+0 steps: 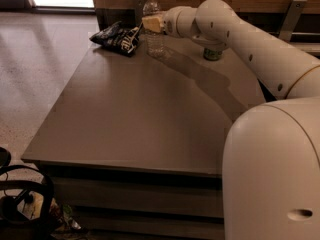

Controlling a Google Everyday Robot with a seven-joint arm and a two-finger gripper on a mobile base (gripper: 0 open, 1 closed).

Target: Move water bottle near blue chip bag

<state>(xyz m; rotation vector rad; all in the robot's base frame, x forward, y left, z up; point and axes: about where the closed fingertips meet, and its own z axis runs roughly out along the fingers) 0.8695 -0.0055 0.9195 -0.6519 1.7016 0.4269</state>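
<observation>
On my feed the arm [240, 31] reaches from the right side of the frame up toward the upper middle, ending at the tool [151, 23]. The tool is clamped on the water bottle [155, 41] at about its mid-height, one pale finger lying across the front of the bottle where the label band sits. The bottle stands upright near the far edge of the counter [140, 114], its white cap showing above the tool and its clear ribbed lower body below it. I cannot tell whether its base touches the counter or hangs just above it.

The blue chip bag [117, 36] lies flat just to the left of the bottle, in the upper left part of the counter. It is dark and wrinkled, with white lettering facing my way. Its near corner lies close beside the bottle, and I see a narrow strip of counter between them.

A green can [212, 55] stands right of the bottle, partly hidden behind the arm's elbow, well apart from the bag. The robot's rounded white body [272, 174] fills the lower right. Shiny floor [45, 59] runs along the left, and dark cables [20, 204] sit in the lower left corner.
</observation>
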